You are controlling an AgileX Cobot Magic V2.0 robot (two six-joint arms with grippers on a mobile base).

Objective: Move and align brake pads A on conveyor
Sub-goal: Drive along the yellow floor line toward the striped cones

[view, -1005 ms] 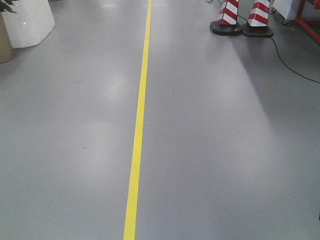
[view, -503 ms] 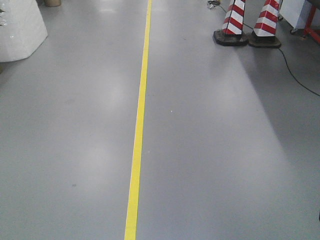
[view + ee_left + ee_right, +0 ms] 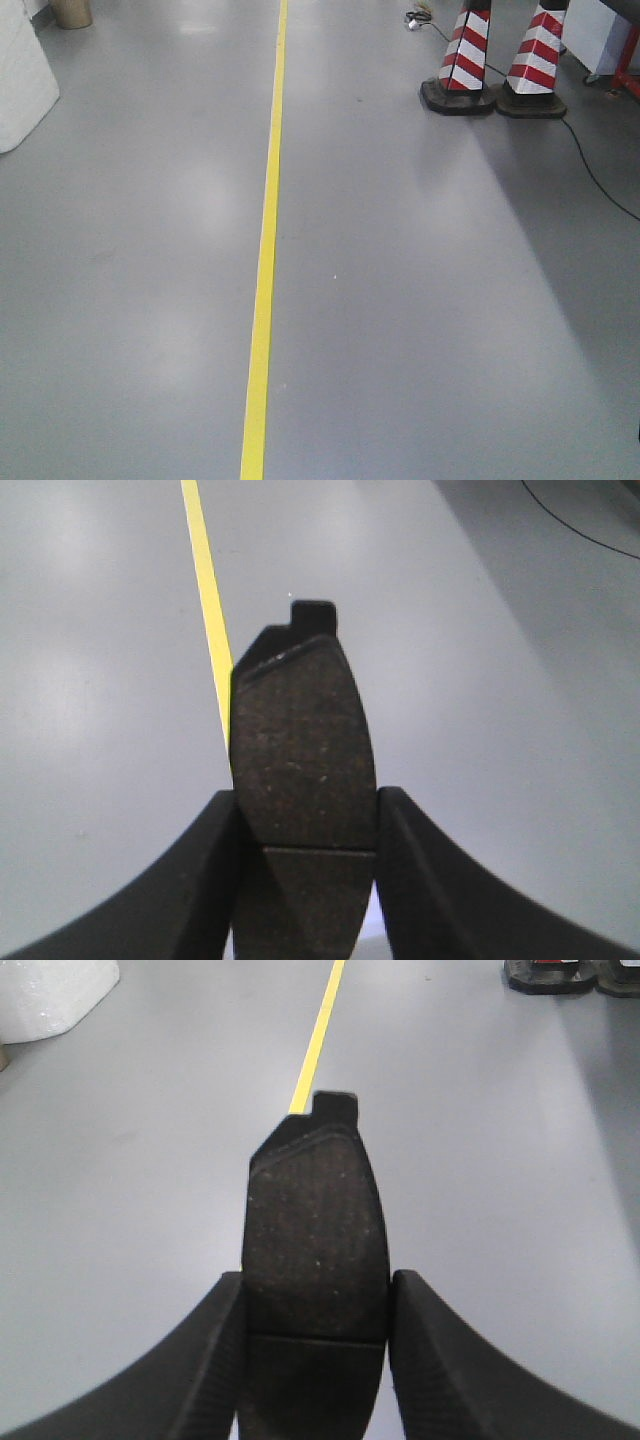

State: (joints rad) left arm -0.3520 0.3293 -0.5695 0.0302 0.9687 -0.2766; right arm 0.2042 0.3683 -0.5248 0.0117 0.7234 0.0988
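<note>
In the left wrist view a brown-grey brake pad (image 3: 300, 750) with a centre groove and a dark backing tab stands lengthwise between the black fingers of my left gripper (image 3: 306, 825), which is shut on it. My right gripper (image 3: 315, 1310) grips a second brake pad (image 3: 315, 1240) the same way, held above the grey floor. Both pads point forward, away from the wrists. The conveyor is out of view in every frame. Neither arm shows in the front-facing view.
Grey shop floor with a yellow line (image 3: 262, 280) running ahead. Two red-and-white striped cones (image 3: 495, 65) on black bases stand at the far right, with a black cable (image 3: 590, 170) trailing from them. A white bulky object (image 3: 20, 85) sits at the far left.
The floor view has shifted: the cones have slid down and the white object down and left in frame, and the yellow line now sits slightly further left. The base is moving.
</note>
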